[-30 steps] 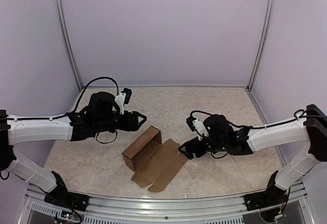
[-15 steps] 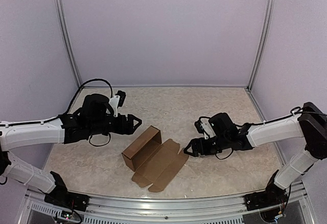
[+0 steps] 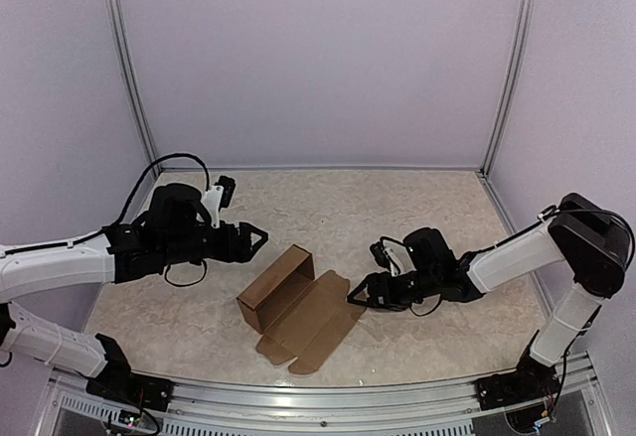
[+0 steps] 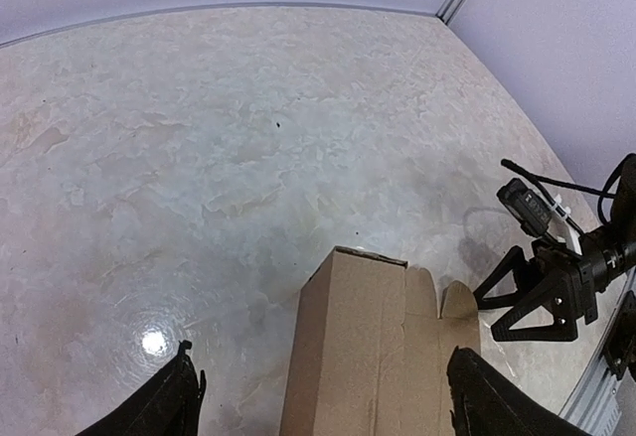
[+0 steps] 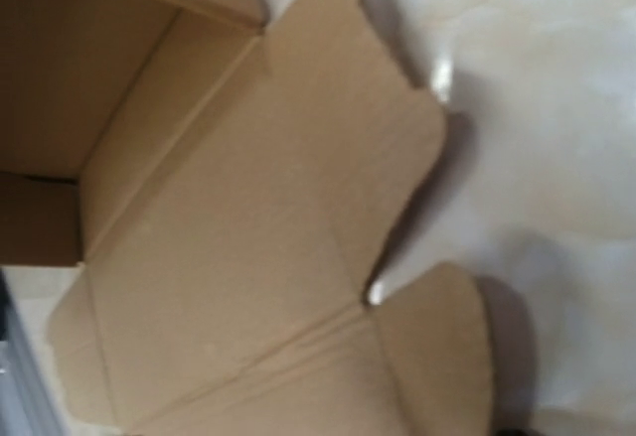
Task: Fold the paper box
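Note:
The paper box (image 3: 298, 307) lies in the middle of the table, brown and half formed. Its raised tray part (image 3: 275, 285) is on the left and its flat lid panel with tabs (image 3: 316, 325) spreads to the right. My left gripper (image 3: 258, 236) is open and empty, above and to the left of the box. In the left wrist view the box (image 4: 368, 357) lies below and ahead between its spread fingers (image 4: 323, 404). My right gripper (image 3: 355, 295) is open, low at the lid's right tab. The right wrist view shows the lid panel (image 5: 258, 257) close up; its own fingers are out of sight.
The marbled tabletop (image 3: 338, 208) is bounded by lilac walls with metal corner posts (image 3: 129, 78). A metal rail (image 3: 318, 401) runs along the near edge. My right gripper also shows in the left wrist view (image 4: 537, 302), beside the lid tab.
My left gripper has drawn back to the left, away from the box. My right arm has dropped lower and its gripper sits closer to the lid's right tab. The box has not moved.

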`<action>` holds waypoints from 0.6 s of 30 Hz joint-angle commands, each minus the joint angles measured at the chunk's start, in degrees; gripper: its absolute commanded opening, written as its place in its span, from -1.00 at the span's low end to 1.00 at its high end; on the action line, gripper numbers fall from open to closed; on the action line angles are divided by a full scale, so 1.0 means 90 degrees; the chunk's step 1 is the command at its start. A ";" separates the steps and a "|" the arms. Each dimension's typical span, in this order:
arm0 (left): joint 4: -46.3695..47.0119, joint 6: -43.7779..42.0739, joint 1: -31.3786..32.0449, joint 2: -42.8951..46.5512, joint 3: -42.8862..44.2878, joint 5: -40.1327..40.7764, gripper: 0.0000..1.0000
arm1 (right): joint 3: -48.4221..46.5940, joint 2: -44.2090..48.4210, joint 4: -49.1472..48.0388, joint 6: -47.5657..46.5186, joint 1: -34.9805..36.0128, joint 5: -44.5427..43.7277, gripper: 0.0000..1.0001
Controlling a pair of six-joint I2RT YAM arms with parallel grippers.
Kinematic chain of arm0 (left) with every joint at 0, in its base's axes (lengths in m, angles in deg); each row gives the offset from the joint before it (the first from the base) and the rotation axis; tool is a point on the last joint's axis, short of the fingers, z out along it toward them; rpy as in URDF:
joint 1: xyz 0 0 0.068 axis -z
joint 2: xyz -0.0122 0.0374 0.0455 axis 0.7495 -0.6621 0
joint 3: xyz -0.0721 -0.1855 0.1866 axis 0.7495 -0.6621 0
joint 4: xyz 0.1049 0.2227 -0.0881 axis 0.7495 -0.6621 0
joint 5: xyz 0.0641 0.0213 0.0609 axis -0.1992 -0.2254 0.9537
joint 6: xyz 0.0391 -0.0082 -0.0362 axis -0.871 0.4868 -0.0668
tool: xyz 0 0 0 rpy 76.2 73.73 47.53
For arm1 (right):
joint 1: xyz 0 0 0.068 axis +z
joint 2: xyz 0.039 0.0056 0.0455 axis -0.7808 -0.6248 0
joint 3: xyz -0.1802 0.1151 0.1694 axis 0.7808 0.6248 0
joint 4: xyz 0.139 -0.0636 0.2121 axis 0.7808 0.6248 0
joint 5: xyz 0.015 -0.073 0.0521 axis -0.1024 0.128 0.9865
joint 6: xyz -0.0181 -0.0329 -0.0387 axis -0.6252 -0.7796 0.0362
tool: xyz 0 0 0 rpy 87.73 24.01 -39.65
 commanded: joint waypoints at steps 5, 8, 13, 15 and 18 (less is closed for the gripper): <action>-0.0093 -0.0033 -0.0088 0.0117 -0.0104 -0.0016 0.66 | 0.0370 -0.0531 -0.1089 0.0784 -0.0004 0.0611 0.47; -0.0084 -0.0026 -0.0093 0.0103 -0.0090 -0.0043 0.66 | 0.0402 -0.0617 -0.1396 0.0946 0.0040 0.0711 0.46; -0.0084 -0.0014 -0.0098 0.0106 -0.0098 -0.0083 0.66 | 0.0596 -0.0719 -0.2107 0.1384 0.0112 0.0814 0.42; -0.0084 -0.0005 -0.0098 0.0110 -0.0099 -0.0083 0.66 | 0.0704 -0.0800 -0.2455 0.1608 0.0144 0.0841 0.38; -0.0065 0.0004 -0.0098 0.0119 -0.0099 -0.0106 0.66 | 0.0825 -0.0986 -0.2973 0.1954 0.0195 0.0847 0.31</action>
